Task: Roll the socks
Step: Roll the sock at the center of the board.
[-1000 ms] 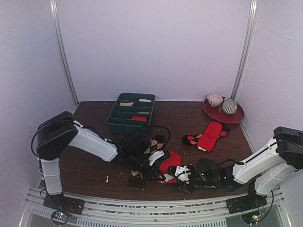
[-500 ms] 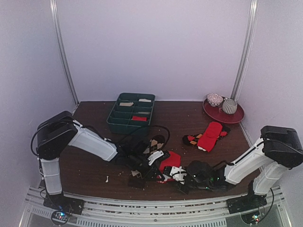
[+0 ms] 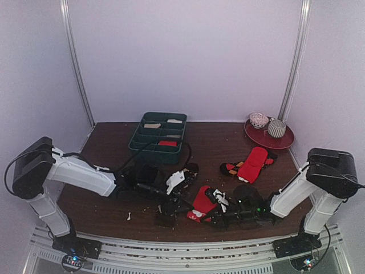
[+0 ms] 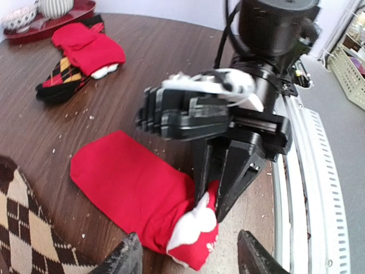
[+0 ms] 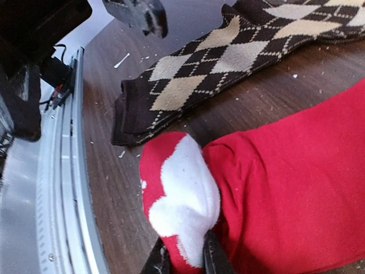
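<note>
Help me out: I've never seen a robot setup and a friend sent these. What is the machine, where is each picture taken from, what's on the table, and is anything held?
These are two robot arms bolted at the near edge of a brown table, each ending in a two-finger claw. The wide picture comes from a fixed camera above and behind them; the other two come from cameras on the wrists. On the table lie a red sock, a brown argyle sock, another sock pile, a green divided tray and a red plate with two small vessels. The right claw is pinched shut on the red sock's white-patched end. The left claw stands open close by, holding nothing.
</note>
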